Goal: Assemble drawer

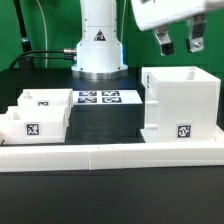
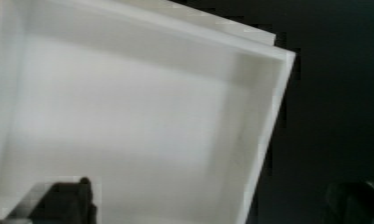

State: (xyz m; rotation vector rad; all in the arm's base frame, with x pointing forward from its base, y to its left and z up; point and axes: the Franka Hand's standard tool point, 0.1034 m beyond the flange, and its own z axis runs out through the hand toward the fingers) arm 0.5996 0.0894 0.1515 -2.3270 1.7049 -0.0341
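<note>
Right up front, the long low white border wall (image 1: 110, 155) runs across the black bench (image 1: 100, 200). I'd say it's there as a stop to square the parts against. Biggest piece of the drawer is the housing (image 1: 180, 100), tall and boxy. It stands upright against that wall on the exterior view's right, open side up, tag facing us. Behind sits the arm's white base (image 1: 98, 45), with the marker board (image 1: 100, 98) flat in front of it. Over on the exterior view's left are the two shallow trays, front tray (image 1: 28, 120) and back tray (image 1: 50, 100). They sit close together, well apart from the housing and out of the arm's way. And the hand (image 1: 180, 47) hovers right above the housing, fingers spread apart with nothing between them. The wrist view looks straight down into the housing's bare white inside, both dark fingertips (image 2: 68, 200) showing. My read is that it's moving away from the housing toward the left, and no grip is made yet.
</note>
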